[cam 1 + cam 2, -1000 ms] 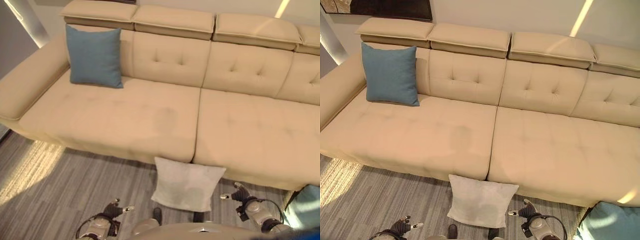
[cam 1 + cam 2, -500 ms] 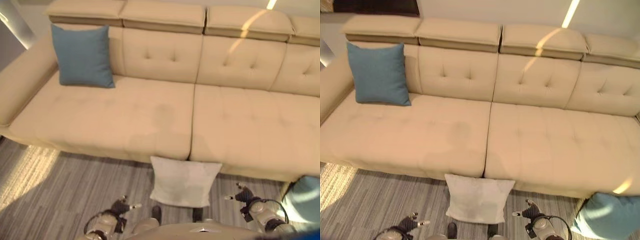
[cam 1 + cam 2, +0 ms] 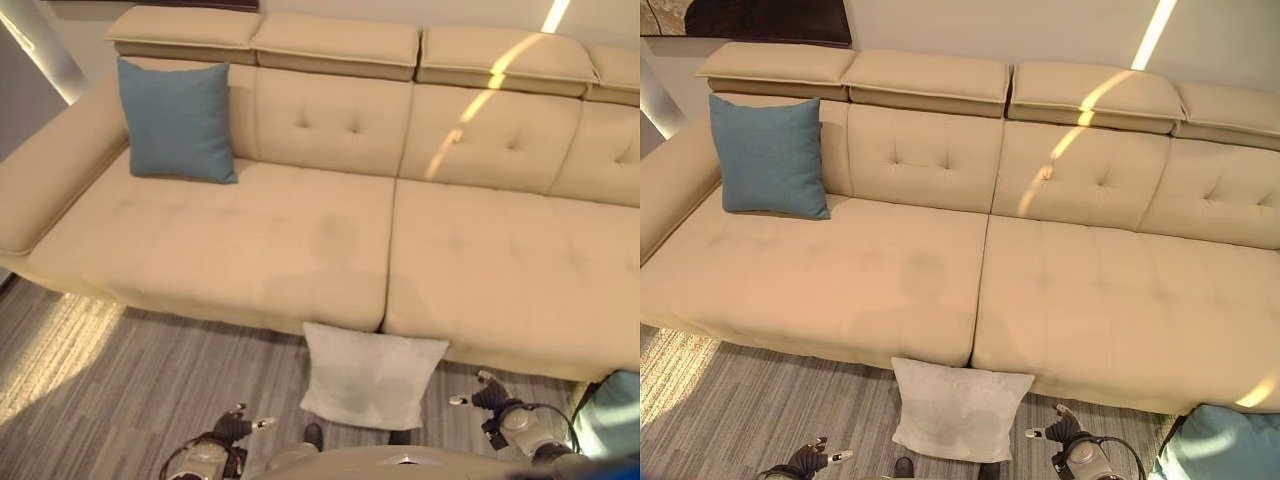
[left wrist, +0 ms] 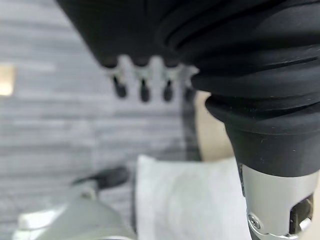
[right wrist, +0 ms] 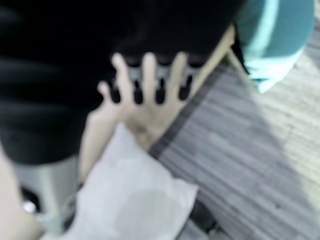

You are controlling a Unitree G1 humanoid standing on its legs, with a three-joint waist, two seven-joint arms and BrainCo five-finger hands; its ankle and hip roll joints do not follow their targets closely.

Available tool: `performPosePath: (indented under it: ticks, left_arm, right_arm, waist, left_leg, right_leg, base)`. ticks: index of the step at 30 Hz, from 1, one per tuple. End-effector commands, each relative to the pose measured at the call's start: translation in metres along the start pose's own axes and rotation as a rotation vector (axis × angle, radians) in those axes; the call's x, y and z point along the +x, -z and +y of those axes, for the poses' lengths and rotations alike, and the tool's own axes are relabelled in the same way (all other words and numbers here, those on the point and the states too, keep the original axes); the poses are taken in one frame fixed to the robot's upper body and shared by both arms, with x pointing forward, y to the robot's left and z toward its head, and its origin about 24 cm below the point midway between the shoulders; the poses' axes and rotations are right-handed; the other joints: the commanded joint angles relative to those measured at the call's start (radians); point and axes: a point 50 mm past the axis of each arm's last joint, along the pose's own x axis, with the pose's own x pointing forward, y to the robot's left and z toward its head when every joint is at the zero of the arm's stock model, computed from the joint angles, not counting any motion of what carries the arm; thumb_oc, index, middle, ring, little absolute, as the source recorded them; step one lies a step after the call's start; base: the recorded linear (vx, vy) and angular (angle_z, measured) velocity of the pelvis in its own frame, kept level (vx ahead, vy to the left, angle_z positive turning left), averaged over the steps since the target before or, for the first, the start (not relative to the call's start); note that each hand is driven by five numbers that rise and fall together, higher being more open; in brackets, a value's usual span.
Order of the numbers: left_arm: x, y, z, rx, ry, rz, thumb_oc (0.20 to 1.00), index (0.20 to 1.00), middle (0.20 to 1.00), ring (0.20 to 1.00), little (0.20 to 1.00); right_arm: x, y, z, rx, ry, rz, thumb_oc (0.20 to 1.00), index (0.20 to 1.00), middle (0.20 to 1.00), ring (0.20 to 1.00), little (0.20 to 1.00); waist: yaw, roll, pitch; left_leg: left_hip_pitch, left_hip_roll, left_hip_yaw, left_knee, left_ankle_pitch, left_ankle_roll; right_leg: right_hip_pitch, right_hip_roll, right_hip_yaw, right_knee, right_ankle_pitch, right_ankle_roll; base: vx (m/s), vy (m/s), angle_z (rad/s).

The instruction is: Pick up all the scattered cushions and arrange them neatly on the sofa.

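Beige sofa [image 3: 300, 230], white cushion [image 3: 368, 374] on floor — both robot hands seemingly empty, fingers straight.

One cushion [image 3: 178, 121] on sofa [image 3: 330, 230] left end, another [image 3: 368, 374] on floor [image 3: 130, 390] before it, perhaps touching

I see the beige sofa [image 3: 300, 240] across the frame, blue cushion [image 3: 176, 121] upright against its backrest at the left end. White cushion [image 3: 371, 374] leans on the sofa front, on the grey floor [image 3: 120, 400]. My left hand [image 3: 232, 427] and right hand [image 3: 490, 396] sit low, fingers relaxed, empty. Teal cushion [image 3: 612, 414] at right edge.
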Motion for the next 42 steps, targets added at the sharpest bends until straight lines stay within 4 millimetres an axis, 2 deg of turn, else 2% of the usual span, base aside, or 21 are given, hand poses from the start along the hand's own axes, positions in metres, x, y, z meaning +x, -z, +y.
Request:
performPosePath:
  ticks: [1,4,5,6,13,17,21,23,24,25,26,27,28,29,30,31,33,34,36,37,42]
  left_arm:
    - [0.004,-0.019,0.010,-0.002,-0.024,-0.037,1.000,1.000,1.000,1.000,1.000]
    - [0.005,-0.027,0.013,-0.007,-0.034,-0.061,1.000,1.000,1.000,1.000,1.000]
    - [0.006,-0.031,0.015,-0.007,-0.038,-0.071,1.000,1.000,1.000,1.000,1.000]
    - [0.005,-0.030,0.019,-0.014,-0.048,-0.071,1.000,1.000,1.000,1.000,1.000]
    - [0.003,-0.011,0.017,-0.018,-0.045,-0.014,1.000,1.000,1.000,1.000,1.000]
    - [0.003,-0.012,0.017,-0.026,-0.056,-0.015,1.000,1.000,1.000,1.000,1.000]
    - [0.004,-0.025,0.024,-0.055,-0.099,-0.057,1.000,1.000,1.000,1.000,1.000]
    - [0.006,-0.046,0.031,-0.098,-0.141,-0.121,1.000,1.000,1.000,1.000,1.000]
    - [0.008,-0.078,0.036,-0.162,-0.179,-0.212,1.000,1.000,1.000,1.000,1.000]
    - [0.007,-0.095,0.039,-0.202,-0.197,-0.267,1.000,1.000,1.000,1.000,1.000]
    - [0.007,-0.096,0.039,-0.202,-0.197,-0.268,1.000,1.000,1.000,1.000,1.000]
    - [0.005,-0.119,0.043,-0.266,-0.220,-0.340,1.000,1.000,1.000,1.000,1.000]
    - [0.005,-0.121,0.043,-0.267,-0.220,-0.344,1.000,1.000,1.000,1.000,1.000]
    - [0.001,-0.148,0.046,-0.301,-0.229,-0.430,1.000,1.000,1.000,1.000,1.000]
    - [0.000,-0.158,0.048,-0.311,-0.234,-0.460,1.000,1.000,1.000,1.000,1.000]
    - [-0.002,-0.166,0.049,-0.318,-0.238,-0.487,1.000,1.000,1.000,1.000,1.000]
    - [-0.002,-0.167,0.049,-0.318,-0.239,-0.488,1.000,1.000,1.000,1.000,1.000]
    - [-0.011,-0.197,0.054,-0.325,-0.248,-0.588,1.000,1.000,1.000,1.000,1.000]
    - [-0.019,-0.218,0.058,-0.331,-0.260,-0.652,1.000,1.000,1.000,1.000,1.000]
    - [-0.028,-0.240,0.061,-0.346,-0.266,-0.725,1.000,1.000,1.000,1.000,1.000]
    - [-0.049,-0.280,0.068,-0.367,-0.290,-0.850,1.000,1.000,1.000,1.000,1.000]
  right_arm:
    - [0.002,-0.009,0.000,-0.020,0.010,-0.028,1.000,1.000,1.000,1.000,1.000]
    - [0.004,-0.023,-0.003,-0.019,0.023,-0.066,1.000,1.000,1.000,1.000,1.000]
    - [0.005,-0.028,-0.004,-0.016,0.024,-0.080,1.000,1.000,1.000,1.000,1.000]
    - [0.005,-0.024,-0.005,-0.013,0.023,-0.074,1.000,1.000,1.000,1.000,1.000]
    - [0.003,-0.010,-0.003,-0.017,0.017,-0.031,1.000,1.000,1.000,1.000,1.000]
    - [0.002,-0.007,-0.004,-0.010,0.025,-0.022,1.000,1.000,1.000,1.000,1.000]
    - [0.002,-0.007,-0.010,0.016,0.056,-0.020,1.000,1.000,1.000,1.000,1.000]
    - [0.005,-0.023,-0.019,0.042,0.099,-0.067,1.000,1.000,1.000,1.000,1.000]
    - [0.009,-0.049,-0.032,0.072,0.158,-0.138,1.000,1.000,1.000,1.000,1.000]
    - [0.010,-0.066,-0.040,0.091,0.192,-0.184,1.000,1.000,1.000,1.000,1.000]
    - [0.010,-0.066,-0.040,0.091,0.193,-0.185,1.000,1.000,1.000,1.000,1.000]
    - [0.010,-0.089,-0.055,0.128,0.255,-0.249,1.000,1.000,1.000,1.000,1.000]
    - [0.010,-0.090,-0.056,0.130,0.257,-0.251,1.000,1.000,1.000,1.000,1.000]
    - [0.007,-0.115,-0.072,0.170,0.328,-0.324,1.000,1.000,1.000,1.000,1.000]
    - [0.005,-0.124,-0.079,0.179,0.354,-0.350,1.000,1.000,1.000,1.000,1.000]
    - [0.003,-0.133,-0.085,0.190,0.380,-0.381,1.000,1.000,1.000,1.000,1.000]
    - [0.003,-0.133,-0.085,0.191,0.381,-0.382,1.000,1.000,1.000,1.000,1.000]
    - [-0.005,-0.159,-0.104,0.241,0.454,-0.469,1.000,1.000,1.000,1.000,1.000]
    - [-0.012,-0.178,-0.117,0.282,0.505,-0.533,1.000,1.000,1.000,1.000,1.000]
    - [-0.021,-0.197,-0.128,0.318,0.551,-0.596,1.000,1.000,1.000,1.000,1.000]
    - [-0.041,-0.229,-0.149,0.398,0.656,-0.718,1.000,1.000,1.000,1.000,1.000]
  waist:
    - [0.003,-0.063,0.019]
    - [-0.011,-0.061,0.038]
    - [-0.018,-0.061,0.041]
    - [-0.002,-0.055,0.022]
    - [0.005,-0.066,-0.023]
    - [-0.002,-0.057,-0.015]
    - [0.001,-0.054,0.018]
    - [0.003,-0.052,0.070]
    - [0.005,-0.049,0.133]
    - [0.003,-0.045,0.164]
    - [0.002,-0.046,0.159]
    - [-0.001,-0.037,0.175]
    - [-0.002,-0.039,0.171]
    - [-0.010,-0.035,0.184]
    - [-0.009,-0.032,0.184]
    - [-0.012,-0.030,0.191]
    - [-0.012,-0.031,0.188]
    - [-0.020,-0.028,0.206]
    - [-0.026,-0.028,0.204]
    - [-0.034,-0.025,0.211]
    - [-0.063,-0.019,0.208]
  left_leg:
    - [-0.030,-0.033,-0.089,0.028,-0.035,-0.028]
    - [-0.091,-0.029,-0.084,0.063,-0.029,-0.017]
    - [-0.127,-0.029,-0.082,0.087,-0.026,-0.011]
    - [-0.166,-0.042,-0.055,0.106,-0.020,-0.011]
    - [-0.103,-0.043,-0.045,0.032,-0.007,-0.027]
    - [-0.080,-0.041,-0.057,0.013,-0.004,-0.032]
    - [-0.077,-0.042,-0.068,0.010,-0.006,-0.030]
    - [-0.124,-0.043,-0.074,0.032,-0.002,-0.027]
    - [-0.240,-0.048,-0.077,0.106,0.001,-0.026]
    - [-0.309,-0.056,-0.075,0.152,0.005,-0.027]
    - [-0.320,-0.056,-0.075,0.158,0.003,-0.026]
    - [-0.413,-0.060,-0.074,0.222,-0.013,-0.035]
    - [-0.440,-0.063,-0.069,0.234,0.003,-0.030]
    - [-0.547,-0.058,-0.069,0.302,0.001,-0.032]
    - [-0.585,-0.051,-0.071,0.338,-0.032,-0.038]
    - [-0.624,-0.047,-0.074,0.359,-0.034,-0.038]
    - [-0.629,-0.047,-0.074,0.361,-0.035,-0.038]
    - [-0.724,-0.041,-0.078,0.430,-0.048,-0.041]
    - [-0.805,-0.041,-0.087,0.477,-0.055,-0.041]
    - [-0.876,-0.035,-0.090,0.519,-0.062,-0.042]
    - [-1.052,-0.036,-0.100,0.634,-0.092,-0.031]
  right_leg:
    - [0.015,-0.049,-0.014,0.009,0.004,0.118]
    - [-0.061,-0.053,0.019,0.042,0.023,0.129]
    - [-0.084,-0.051,0.051,0.071,0.014,0.128]
    - [-0.047,-0.057,0.069,0.085,-0.009,0.113]
    - [0.002,-0.054,0.025,0.016,-0.009,0.128]
    - [0.007,-0.052,0.017,0.011,-0.014,0.126]
    - [-0.001,-0.059,0.005,0.030,-0.023,0.128]
    - [-0.061,-0.071,0.004,0.080,-0.027,0.126]
    - [-0.174,-0.083,0.010,0.157,-0.027,0.118]
    - [-0.246,-0.090,0.010,0.207,-0.026,0.107]
    - [-0.256,-0.091,0.010,0.212,-0.028,0.107]
    - [-0.348,-0.100,0.012,0.277,-0.048,0.099]
    - [-0.370,-0.104,0.010,0.282,-0.032,0.093]
    - [-0.465,-0.119,0.013,0.340,-0.043,0.077]
    - [-0.506,-0.119,0.021,0.380,-0.074,0.078]
    - [-0.544,-0.121,0.021,0.409,-0.082,0.072]
    - [-0.549,-0.122,0.021,0.411,-0.084,0.072]
    - [-0.640,-0.128,0.030,0.475,-0.102,0.064]
    - [-0.713,-0.127,0.040,0.517,-0.110,0.058]
    - [-0.777,-0.132,0.046,0.553,-0.122,0.051]
    - [-0.948,-0.129,0.081,0.658,-0.152,0.040]
  base:
    - [-0.06,0.046,-0.01]
    - [-0.17,0.033,-0.11]
    - [-0.29,0.081,-0.38]
    - [-0.20,0.076,-0.42]
    - [0.04,0.000,-0.27]
    - [0.02,-0.014,0.17]
    - [-0.02,-0.001,0.12]
    - [-0.31,-0.005,0.16]
    - [-0.51,0.015,0.14]
    - [-0.41,0.018,0.13]
    - [-0.24,0.036,0.13]
    - [-0.16,0.036,0.14]
    - [-0.29,0.078,0.18]
    - [-0.18,0.065,0.14]
    - [-0.15,0.072,0.11]
    - [0.00,0.000,0.00]
    - [-0.05,0.028,0.03]
    - [-0.10,0.035,0.09]
    - [-0.09,0.031,0.05]
    - [-0.06,0.030,-0.05]
    - [-0.02,0.035,0.00]
